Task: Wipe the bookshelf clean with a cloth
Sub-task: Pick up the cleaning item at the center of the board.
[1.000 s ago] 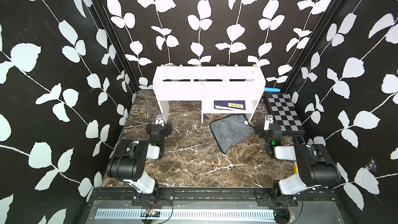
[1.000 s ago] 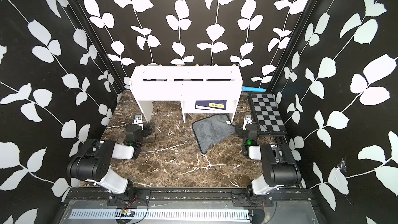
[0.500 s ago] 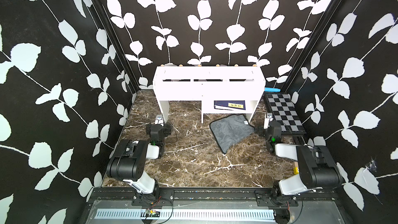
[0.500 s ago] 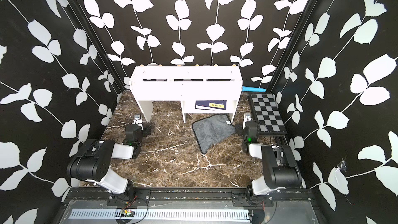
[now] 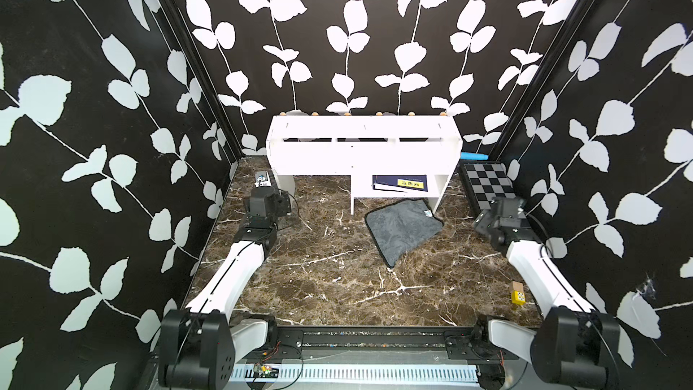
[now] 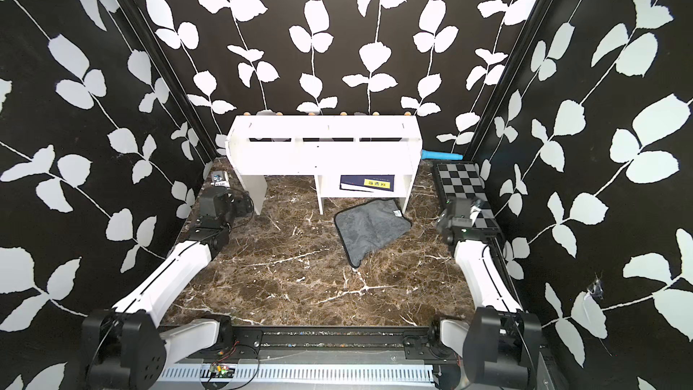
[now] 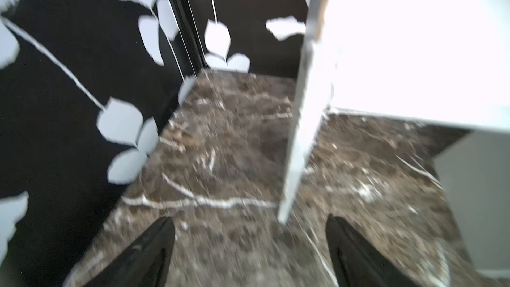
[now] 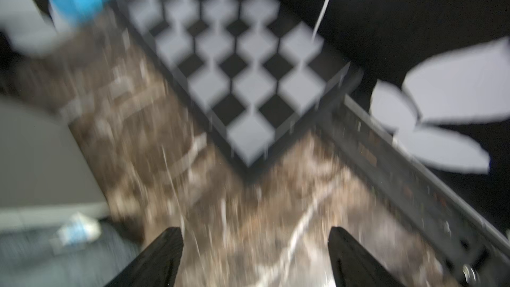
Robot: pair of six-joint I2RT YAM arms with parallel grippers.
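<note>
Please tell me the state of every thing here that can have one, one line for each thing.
bookshelf: standing upright.
cloth: spread flat, grey face up, not held.
left gripper: open, empty.
right gripper: open, empty.
book: lying flat inside the bookshelf.

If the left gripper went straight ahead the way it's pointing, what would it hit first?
Probably the bookshelf, its panel leg standing ahead of the left gripper, slightly off centre. The gripper tilts downward, so the marble tabletop could come first; blur leaves depth unclear.
</note>
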